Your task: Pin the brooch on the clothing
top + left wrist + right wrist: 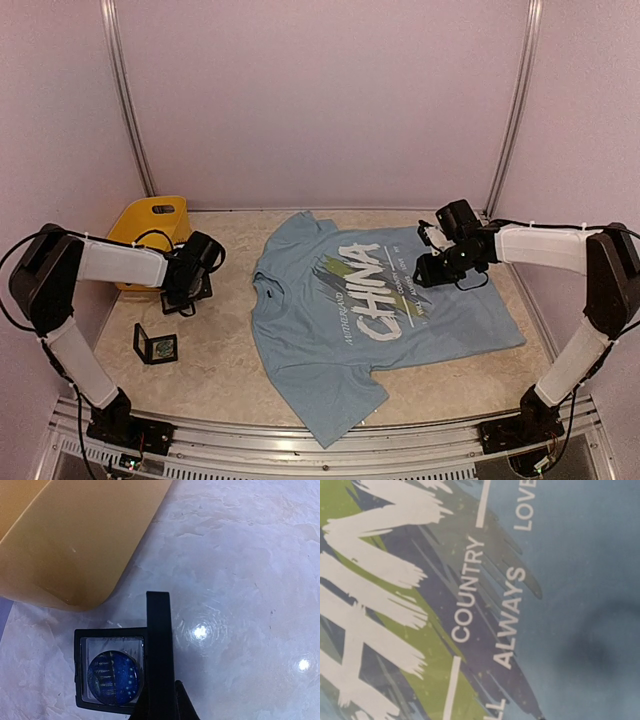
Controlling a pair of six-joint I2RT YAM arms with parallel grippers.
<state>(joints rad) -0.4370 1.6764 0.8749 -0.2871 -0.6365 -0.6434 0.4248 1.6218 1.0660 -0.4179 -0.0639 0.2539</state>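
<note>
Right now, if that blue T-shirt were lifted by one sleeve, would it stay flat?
Probably not: the T-shirt lies limp and creased on the table, so it would likely sag. It looks thin, so a push would probably bunch it.

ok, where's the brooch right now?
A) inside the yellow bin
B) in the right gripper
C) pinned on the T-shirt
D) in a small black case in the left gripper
D: the left wrist view shows the round blue brooch inside a black case in the left gripper, beside the yellow bin; the T-shirt shows none.
</note>
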